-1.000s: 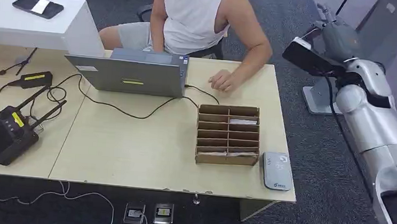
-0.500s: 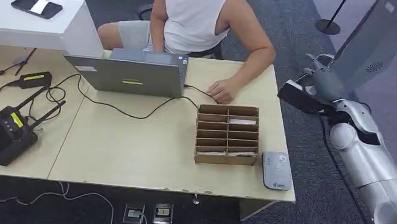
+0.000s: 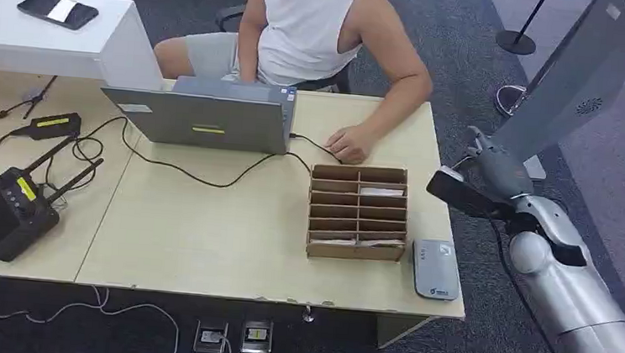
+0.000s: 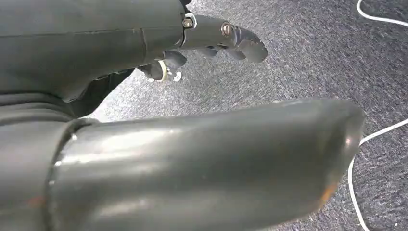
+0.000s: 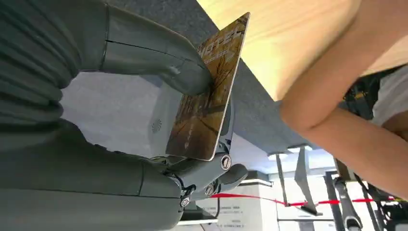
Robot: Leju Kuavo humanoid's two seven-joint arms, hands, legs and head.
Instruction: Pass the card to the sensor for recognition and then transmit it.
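My right hand (image 3: 493, 167) hangs off the table's right edge, level with the cardboard card rack (image 3: 359, 212). In the right wrist view the hand (image 5: 144, 57) pinches a brown printed hotel card (image 5: 207, 101) between the thumb and the fingers behind it. The grey card sensor (image 3: 437, 269) lies flat on the table's front right corner, nearer to me than the hand. My left hand (image 4: 211, 38) hangs over grey carpet and holds nothing, its fingers apart from the thumb.
A person sits behind the table, one hand (image 3: 348, 140) resting by the rack. A laptop (image 3: 204, 117), a black router (image 3: 7, 211) and cables lie to the left. A grey standing panel (image 3: 574, 79) rises behind my right arm.
My right arm has come down and in from high at the right to beside the table's right edge, still holding the card. The person's hand shifted slightly.
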